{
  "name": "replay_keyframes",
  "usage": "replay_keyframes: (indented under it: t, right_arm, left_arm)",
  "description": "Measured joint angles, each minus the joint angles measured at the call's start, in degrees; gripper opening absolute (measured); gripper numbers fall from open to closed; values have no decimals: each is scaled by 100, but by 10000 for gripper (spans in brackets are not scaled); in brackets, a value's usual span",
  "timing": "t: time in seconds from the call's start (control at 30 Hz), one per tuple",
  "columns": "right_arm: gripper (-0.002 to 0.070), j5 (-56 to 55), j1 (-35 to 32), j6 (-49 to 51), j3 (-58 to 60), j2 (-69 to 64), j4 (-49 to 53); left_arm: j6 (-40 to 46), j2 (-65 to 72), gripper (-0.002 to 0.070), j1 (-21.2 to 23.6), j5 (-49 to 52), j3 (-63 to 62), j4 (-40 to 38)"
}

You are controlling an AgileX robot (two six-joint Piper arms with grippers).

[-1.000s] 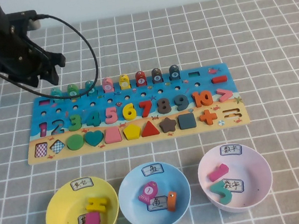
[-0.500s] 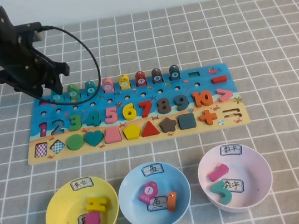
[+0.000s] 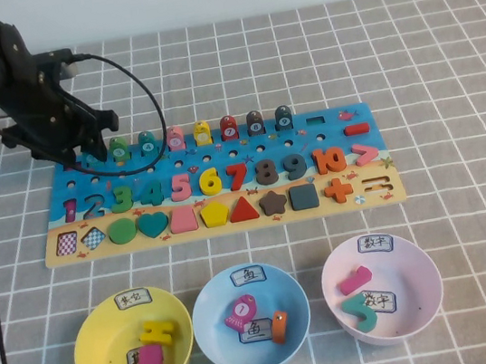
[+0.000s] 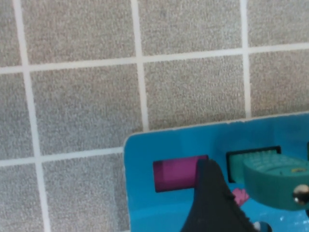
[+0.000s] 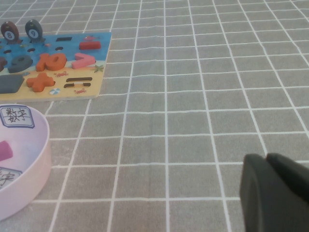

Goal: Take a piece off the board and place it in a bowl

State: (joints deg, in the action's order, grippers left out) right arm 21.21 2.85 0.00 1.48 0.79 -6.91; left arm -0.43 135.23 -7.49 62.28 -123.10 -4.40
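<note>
**A:** What's the biggest thing there?

**B:** The worktop, under a grey cloth with a white grid. At its middle lies the board, long and blue with a sandy strip. It carries coloured numbers, a row of shapes, and fish pegs along its 12 o'clock edge.

**A:** And the bowls?

**B:** There are three, at the board's 6 o'clock. The light blue bowl sits in the middle and holds a pink token and an orange one. The yellow bowl is at its 9 o'clock and the pale pink bowl at its 3 o'clock.

**A:** Where are the hands?

**B:** The left hand is low over the board's 10 o'clock corner and is spread wide, gripping nothing. The right hand shows only in its own wrist camera (a dark block above bare cloth, well apart from the board). It is pressed together, holding nothing.

**A:** And the piece?

**B:** The piece stands on the board in that same corner. In the left wrist view one dark finger is just beside it. A green fish peg stands at the left hand's 3 o'clock.
</note>
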Motion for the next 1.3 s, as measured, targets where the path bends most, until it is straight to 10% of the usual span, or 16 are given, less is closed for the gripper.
replay_keyframes:
  t: [1.3]
  right_arm:
    - [-17,0,0,0,0,0,0]
  left_arm:
    - [-194,119,342,13,-232,0,-11]
